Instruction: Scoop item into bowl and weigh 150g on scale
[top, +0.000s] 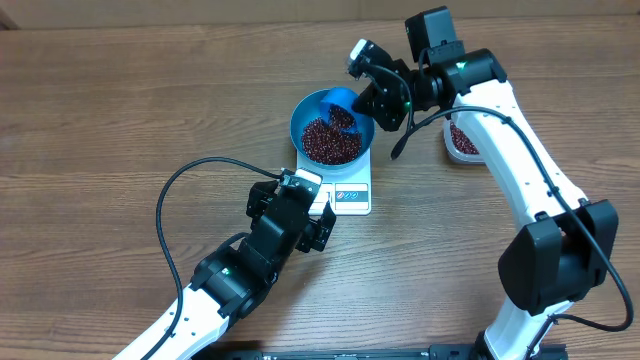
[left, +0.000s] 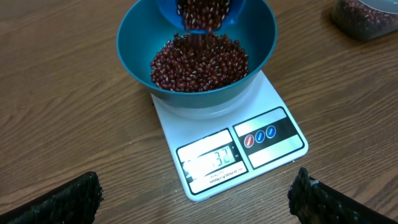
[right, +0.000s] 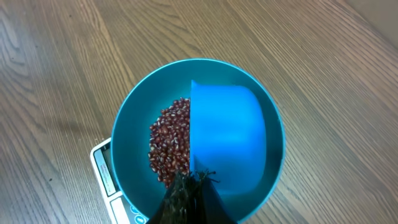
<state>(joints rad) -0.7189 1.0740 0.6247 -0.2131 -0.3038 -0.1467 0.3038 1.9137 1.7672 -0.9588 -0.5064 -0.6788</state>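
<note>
right end effector (top: 365, 98) upper centre of overhead, clamped on blue scoop (top: 341, 114) tilted over bowl (top: 308, 112) | left end effector (top: 316, 202) wide, beside scale's (top: 352, 192) lower-left corner | left wrist: beans (left: 199, 62) heaped in bowl (left: 134, 43) on scale (left: 273, 134), upper centre | right wrist: blue scoop (right: 230, 137) covers bowl's (right: 134, 124) right half, beans (right: 168, 146) left

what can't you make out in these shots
Scale display, left wrist view: glare washes out the digits, so the full reading is unclear.
Tub, overhead view: mostly hidden by the right arm; cut by the frame edge in the left wrist view.
Scale, right wrist view: mostly under the bowl.
Scoop handle, right wrist view: hidden by the right pincer.
</note>
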